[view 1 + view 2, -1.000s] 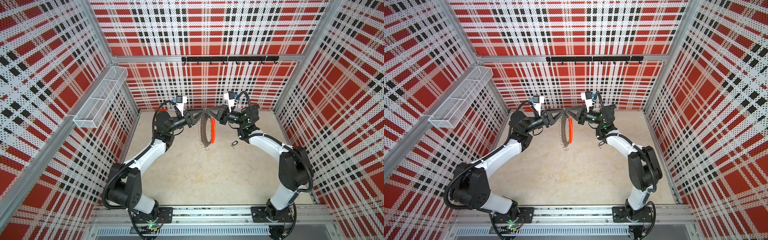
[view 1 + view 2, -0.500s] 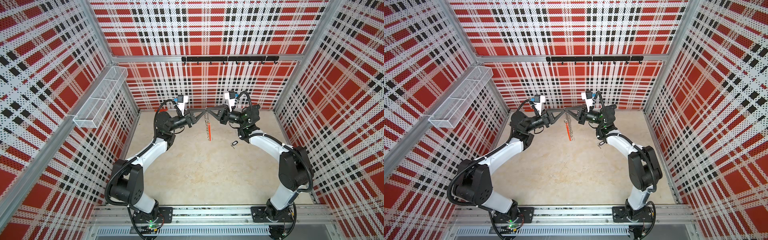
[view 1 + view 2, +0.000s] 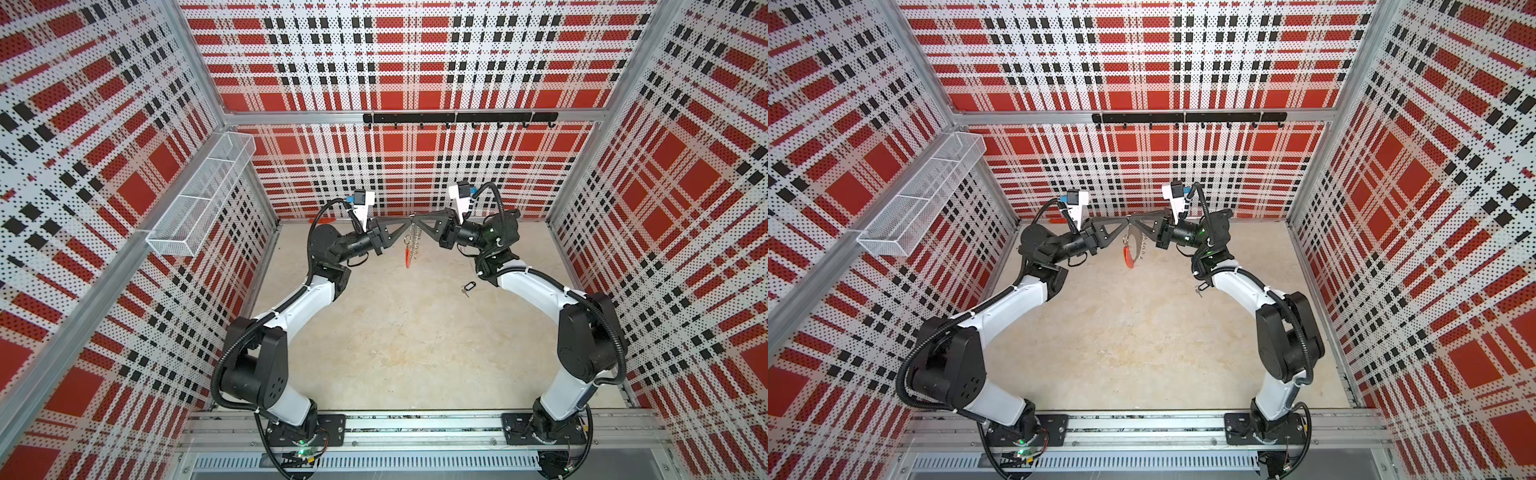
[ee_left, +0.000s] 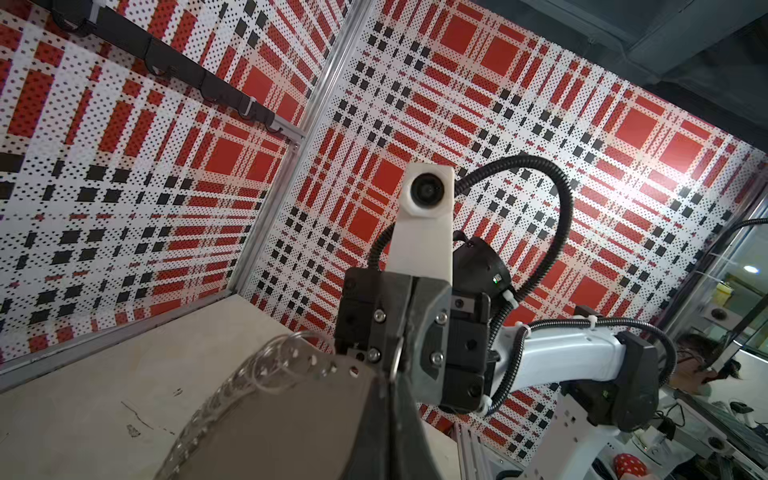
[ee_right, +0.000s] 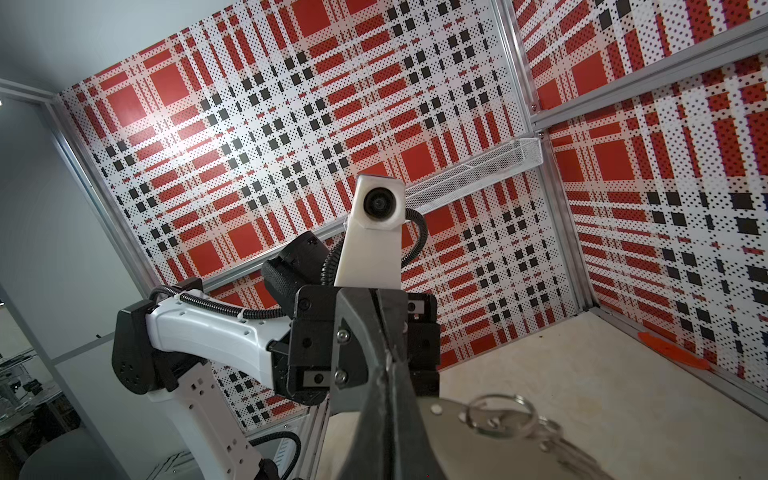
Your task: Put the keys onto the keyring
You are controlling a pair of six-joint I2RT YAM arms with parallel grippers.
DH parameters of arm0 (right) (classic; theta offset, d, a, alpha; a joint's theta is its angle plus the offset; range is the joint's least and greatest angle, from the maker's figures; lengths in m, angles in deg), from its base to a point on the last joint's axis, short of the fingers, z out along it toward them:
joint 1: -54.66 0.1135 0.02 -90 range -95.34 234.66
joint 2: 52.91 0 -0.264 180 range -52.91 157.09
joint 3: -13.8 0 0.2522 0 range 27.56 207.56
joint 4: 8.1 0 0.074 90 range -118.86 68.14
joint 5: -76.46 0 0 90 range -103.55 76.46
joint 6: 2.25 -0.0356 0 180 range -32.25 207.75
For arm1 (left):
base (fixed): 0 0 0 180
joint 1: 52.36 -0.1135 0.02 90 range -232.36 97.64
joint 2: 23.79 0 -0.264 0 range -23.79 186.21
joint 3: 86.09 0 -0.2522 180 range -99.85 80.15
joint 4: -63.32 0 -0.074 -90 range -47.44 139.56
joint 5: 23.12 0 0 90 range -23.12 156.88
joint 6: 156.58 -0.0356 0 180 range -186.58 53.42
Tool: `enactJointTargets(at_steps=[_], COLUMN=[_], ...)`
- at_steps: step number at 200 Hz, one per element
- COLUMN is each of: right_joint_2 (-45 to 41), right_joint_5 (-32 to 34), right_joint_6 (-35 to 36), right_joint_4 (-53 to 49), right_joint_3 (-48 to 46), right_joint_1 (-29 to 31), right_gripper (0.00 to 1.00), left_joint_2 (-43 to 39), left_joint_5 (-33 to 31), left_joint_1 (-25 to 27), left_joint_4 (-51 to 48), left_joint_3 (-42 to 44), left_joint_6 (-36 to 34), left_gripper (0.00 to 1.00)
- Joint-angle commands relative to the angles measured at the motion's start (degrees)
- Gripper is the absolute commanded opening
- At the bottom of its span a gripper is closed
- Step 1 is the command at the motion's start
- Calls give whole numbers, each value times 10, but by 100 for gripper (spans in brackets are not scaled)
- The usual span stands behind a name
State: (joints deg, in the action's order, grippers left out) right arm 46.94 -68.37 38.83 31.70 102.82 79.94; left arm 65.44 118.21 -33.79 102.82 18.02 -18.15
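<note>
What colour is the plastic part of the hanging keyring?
Red-orange. The keyring's plastic segment shows best in a top view.

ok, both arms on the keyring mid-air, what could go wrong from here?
1. The left gripper and right gripper pinch the keyring at nearly one spot, tips almost touching; a small move could knock them together or twist it loose.
2. The keys lie on the table close by the right forearm; neither gripper is free, so one must let go, and the hanging keyring may swing or drop.
</note>
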Motion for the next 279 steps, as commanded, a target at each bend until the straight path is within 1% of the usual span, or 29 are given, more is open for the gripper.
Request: enactJointTargets(at_steps=[1,9,14,19,20,22,23,27,45,58,73,89,107,147,193,210,230,255,260,279], right_joint_2=[-23,-30,-34,-38,-40,-41,-42,-45,-59,-72,-84,-84,-73,-45,-23,-16,-13,-10,-9,-8], right_joint_5=[10,18,25,30,32,33,34,37,48,54,58,53,38,27,20,19,19,17,17,17], right_joint_6=[19,27,31,32,33,33,33,32,32,35,42,46,34,22,14,7,6,5,6,6], right_joint_4=[-31,-42,-45,-47,-46,-46,-45,-46,-47,-52,-66,-77,-70,-63,-62,-54,-53,-57,-57,-58], right_joint_3=[5,0,-3,-8,-9,-10,-13,-15,-29,-42,-50,-48,-37,-9,16,21,25,32,33,36], right_joint_1=[14,13,11,10,10,9,8,6,0,-8,-16,-16,-10,5,15,18,22,25,26,26], right_gripper=[17,18,21,27,30,31,35,39,40,44,44,41,34,33,31,27,24,17,15,2], left_joint_2=[-28,-35,-38,-41,-41,-41,-42,-42,-42,-42,-42,-43,-43,-35,-37,-37,-38,-36,-35,-34], left_joint_5=[-23,-33,-36,-39,-39,-39,-39,-39,-37,-35,-34,-35,-40,-41,-42,-43,-42,-42,-41,-40], left_joint_1=[-7,-12,-14,-16,-16,-17,-17,-17,-17,-16,-16,-16,-14,-9,-5,-5,-5,-5,-5,-5], left_joint_4=[38,38,39,39,39,39,39,40,40,44,45,48,58,90,95,95,94,95,95,95], left_joint_3=[22,29,31,34,34,35,35,36,38,42,45,45,44,41,42,42,42,40,40,39], left_joint_6=[-7,-8,-8,-8,-8,-8,-8,-7,-3,1,5,7,15,41,44,45,45,45,45,46], left_gripper=[0,0,0,0,0,0,0,0,0,0,0,0,0,0,0,0,0,0,0,0])
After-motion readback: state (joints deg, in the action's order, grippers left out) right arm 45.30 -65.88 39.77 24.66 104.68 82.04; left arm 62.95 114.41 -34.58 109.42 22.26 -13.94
